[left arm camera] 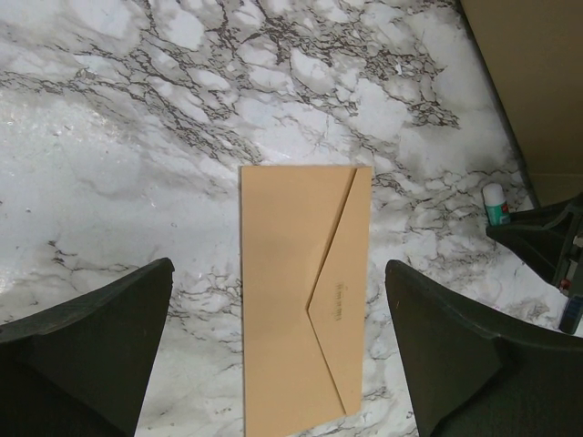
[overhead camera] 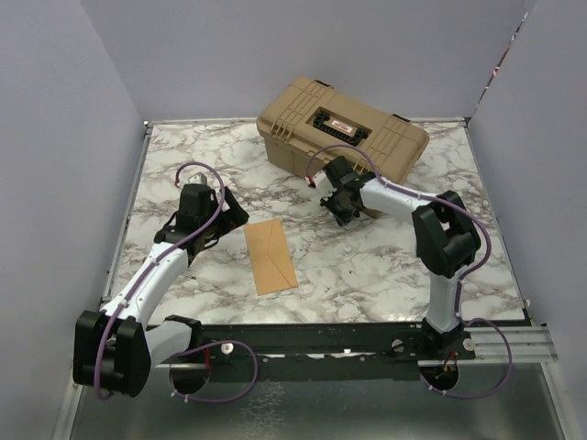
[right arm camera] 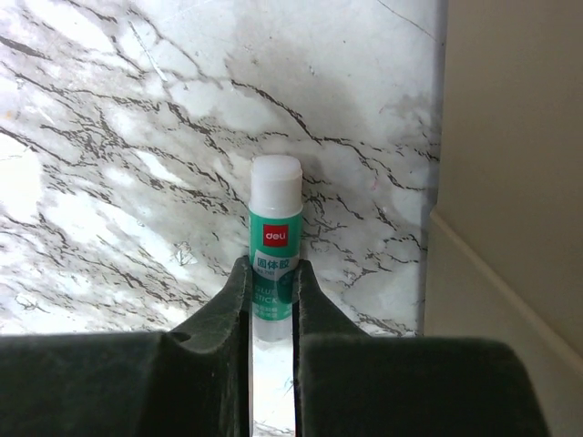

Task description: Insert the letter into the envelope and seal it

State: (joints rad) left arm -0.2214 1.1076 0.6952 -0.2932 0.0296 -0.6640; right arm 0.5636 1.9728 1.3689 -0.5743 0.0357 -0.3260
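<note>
The orange-brown envelope (overhead camera: 270, 256) lies flat on the marble table, between the two arms. Its pointed flap is folded down over its body. In the left wrist view the envelope (left arm camera: 301, 300) sits below and between the wide-apart fingers of my left gripper (left arm camera: 279, 266), which hovers open and empty. From above, the left gripper (overhead camera: 229, 218) is just left of the envelope. My right gripper (right arm camera: 272, 264) is shut on a green-and-white glue stick (right arm camera: 276, 209) that lies near the tan case; in the top view the right gripper (overhead camera: 341, 207) is there. The letter is hidden or out of view.
A tan hard case (overhead camera: 344, 133) sits at the back of the table, right beside the right gripper; its wall (right arm camera: 510, 182) fills the right side of the right wrist view. The glue stick (left arm camera: 495, 202) also shows at the left wrist view's right edge.
</note>
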